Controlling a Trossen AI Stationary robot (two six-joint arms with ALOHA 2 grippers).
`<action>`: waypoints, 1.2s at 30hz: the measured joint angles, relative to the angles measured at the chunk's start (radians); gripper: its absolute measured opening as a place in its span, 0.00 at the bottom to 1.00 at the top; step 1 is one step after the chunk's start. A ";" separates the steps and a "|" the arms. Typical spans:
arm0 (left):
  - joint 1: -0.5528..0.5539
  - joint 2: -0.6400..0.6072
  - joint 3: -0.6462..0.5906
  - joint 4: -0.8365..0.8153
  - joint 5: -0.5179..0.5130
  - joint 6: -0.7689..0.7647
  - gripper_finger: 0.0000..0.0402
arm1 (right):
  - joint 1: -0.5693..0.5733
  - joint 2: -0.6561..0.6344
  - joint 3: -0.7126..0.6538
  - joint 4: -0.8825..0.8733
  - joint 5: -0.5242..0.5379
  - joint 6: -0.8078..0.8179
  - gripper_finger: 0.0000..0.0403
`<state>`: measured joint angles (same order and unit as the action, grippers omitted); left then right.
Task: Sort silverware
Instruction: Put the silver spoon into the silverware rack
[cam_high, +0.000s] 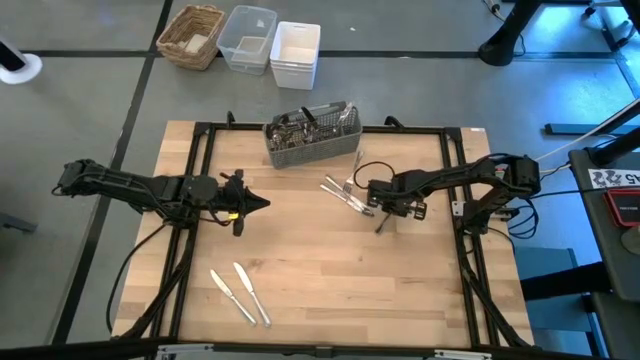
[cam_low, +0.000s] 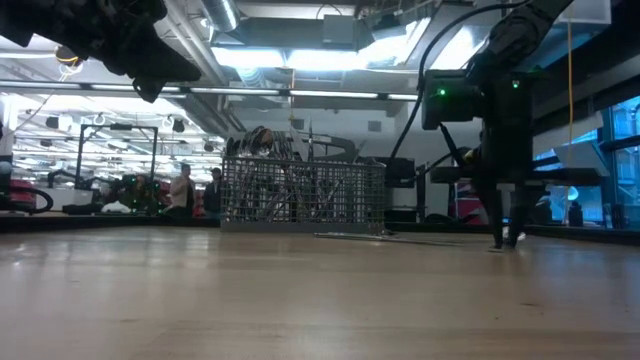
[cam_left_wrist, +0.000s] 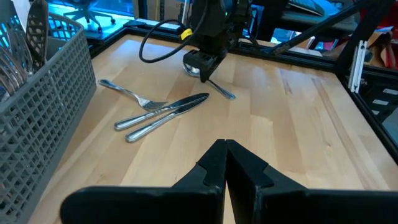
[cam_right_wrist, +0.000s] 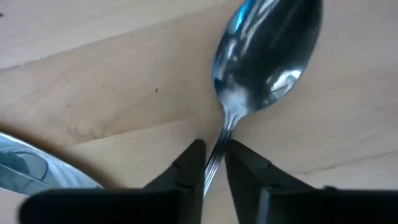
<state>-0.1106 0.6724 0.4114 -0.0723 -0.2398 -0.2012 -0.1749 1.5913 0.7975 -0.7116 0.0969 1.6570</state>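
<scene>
Right gripper (cam_right_wrist: 212, 163), pointed down at the table (cam_high: 330, 270), is closing on a spoon (cam_right_wrist: 264, 56) at its neck

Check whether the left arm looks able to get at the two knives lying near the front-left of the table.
Probably yes. The two knives lie apart from everything else on bare wood, nothing on top of them. The left tool hangs above the table just behind them, shut and empty. The right tool is busy with a spoon on the far side.
</scene>
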 joint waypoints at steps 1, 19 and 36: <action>0.000 0.000 0.000 0.000 0.000 0.001 0.00 | 0.000 0.000 0.000 0.000 0.004 -0.013 0.12; 0.000 0.000 0.000 0.000 0.000 -0.065 0.00 | 0.012 0.001 0.007 0.004 0.016 -0.152 0.02; 0.002 0.001 0.000 0.004 -0.049 -0.134 0.00 | 0.037 0.004 0.138 0.018 -0.002 -0.329 0.02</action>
<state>-0.1089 0.6737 0.4110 -0.0681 -0.2891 -0.3350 -0.1379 1.5955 0.9353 -0.6936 0.0947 1.3277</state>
